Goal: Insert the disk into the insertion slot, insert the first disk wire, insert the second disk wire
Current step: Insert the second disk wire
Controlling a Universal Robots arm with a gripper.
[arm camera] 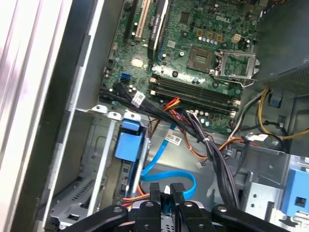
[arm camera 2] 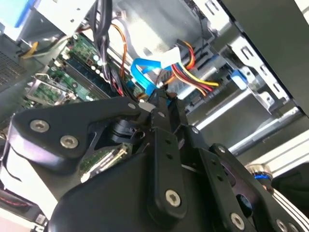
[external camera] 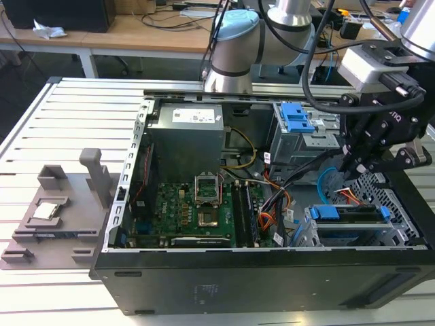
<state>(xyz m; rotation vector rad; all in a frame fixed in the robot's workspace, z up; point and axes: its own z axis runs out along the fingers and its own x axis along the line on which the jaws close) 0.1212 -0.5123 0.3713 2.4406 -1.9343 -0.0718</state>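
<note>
While the flat silver disk in its bright blue carrier (external camera: 350, 217) already sits in the perforated silver insertion slot (external camera: 401, 204), at the exterior view's right, we see our tool (arm camera: 165, 195) pinching 1 light-blue flat cable (arm camera: 166, 176); 1 red-orange wire bundle (arm camera 2: 193, 72) hangs beside it, seemingly unplugged.

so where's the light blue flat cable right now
The light-blue flat cable loops inside the case just ahead of the hand, beside the disk at the exterior view's right.
</note>
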